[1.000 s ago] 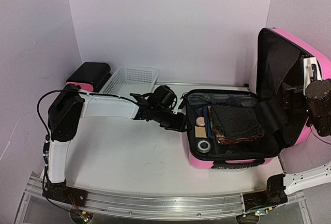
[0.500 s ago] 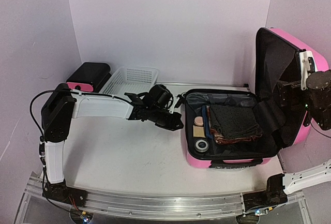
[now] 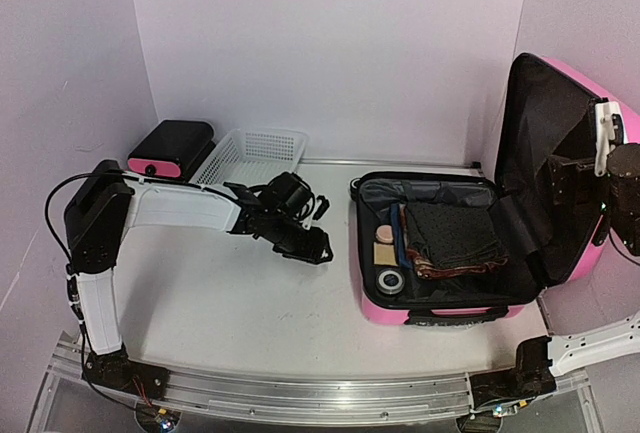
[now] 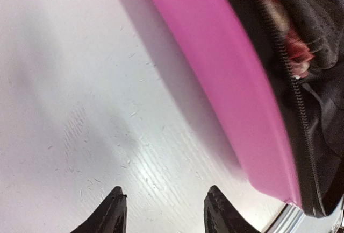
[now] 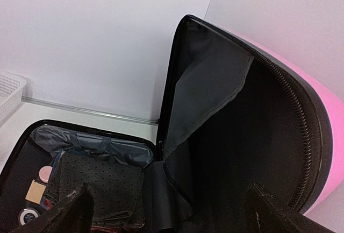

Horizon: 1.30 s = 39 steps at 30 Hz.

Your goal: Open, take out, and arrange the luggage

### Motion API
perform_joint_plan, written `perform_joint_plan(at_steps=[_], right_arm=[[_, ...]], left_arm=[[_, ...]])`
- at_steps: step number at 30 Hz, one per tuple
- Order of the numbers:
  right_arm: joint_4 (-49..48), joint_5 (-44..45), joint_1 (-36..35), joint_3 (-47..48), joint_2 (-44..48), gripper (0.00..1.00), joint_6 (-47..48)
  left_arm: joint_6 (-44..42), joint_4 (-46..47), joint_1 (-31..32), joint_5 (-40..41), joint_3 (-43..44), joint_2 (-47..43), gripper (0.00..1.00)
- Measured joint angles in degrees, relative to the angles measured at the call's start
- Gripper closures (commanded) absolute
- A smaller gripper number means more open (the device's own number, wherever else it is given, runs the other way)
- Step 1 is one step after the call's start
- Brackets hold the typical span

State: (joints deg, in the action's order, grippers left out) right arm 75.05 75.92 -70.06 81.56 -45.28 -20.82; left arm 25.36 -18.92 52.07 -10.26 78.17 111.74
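Observation:
The pink luggage (image 3: 440,311) lies open at the right of the table, its lid (image 3: 545,143) standing upright with black lining (image 5: 242,136) and a loose flap. Inside the base lie a folded dark dotted cloth (image 3: 455,233), a round tin (image 3: 392,281) and small beige pads (image 3: 385,243). My left gripper (image 3: 318,250) hovers low over the table left of the luggage, apart from its pink wall (image 4: 231,82). It (image 4: 165,192) is open with nothing between the fingers. My right gripper (image 3: 560,178) is at the lid's inner side, and it (image 5: 169,200) is wide open.
A white mesh basket (image 3: 250,158) and a black drawer unit with a pink front (image 3: 170,148) stand at the back left. Pale walls close the back and both sides. A metal rail (image 3: 300,393) runs along the near edge.
My left arm has drawn back leftward, away from the luggage's wall, and its jaws closed, then parted again. The lid has stayed nearly in place, along with my right gripper.

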Motion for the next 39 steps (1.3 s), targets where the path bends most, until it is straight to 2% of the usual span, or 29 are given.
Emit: perform_joint_plan(at_steps=[5,8,10,18,19,23,26,32,37,39], right_arm=[[0.2,-2.9,0.0,-0.3,-1.6,0.02,-0.2],[0.2,-4.9,0.1,-0.3,-2.5,0.02,-0.2],[0.2,-6.1,0.1,-0.3,-3.0,0.02,-0.2],[0.2,-9.6,0.1,-0.3,-3.4,0.02,-1.0],[0.2,-10.0,0.1,-0.3,-3.4,0.02,-1.1],[0.1,-12.8,0.1,-0.3,-3.4,0.02,-1.1],[-0.7,-17.6,0.1,-0.3,-3.6,0.02,0.4],[-5.1,-30.1,0.1,-0.7,-6.2,0.02,3.9],[-8.8,-33.3,0.1,-3.6,-10.7,0.02,4.1],[-9.9,-33.2,0.1,-4.2,-13.3,0.02,4.0]], left_arm=[[0.2,-0.1,0.0,-2.5,0.0,-5.5,0.11],[0.6,0.9,0.1,-4.6,1.0,-7.1,0.05],[1.7,1.4,0.2,-6.0,3.5,-6.4,0.05],[3.6,4.0,1.9,-5.5,15.1,5.3,0.32],[3.6,3.8,2.1,-5.0,15.5,6.3,0.37],[3.0,2.8,2.1,-3.3,17.2,10.6,0.67],[2.8,3.2,2.4,-3.2,17.9,10.8,0.81],[4.5,2.6,2.4,-0.9,16.5,9.5,0.92],[4.7,4.0,2.3,0.5,13.7,7.8,0.93],[4.7,4.5,2.3,1.0,12.8,7.3,0.89]])
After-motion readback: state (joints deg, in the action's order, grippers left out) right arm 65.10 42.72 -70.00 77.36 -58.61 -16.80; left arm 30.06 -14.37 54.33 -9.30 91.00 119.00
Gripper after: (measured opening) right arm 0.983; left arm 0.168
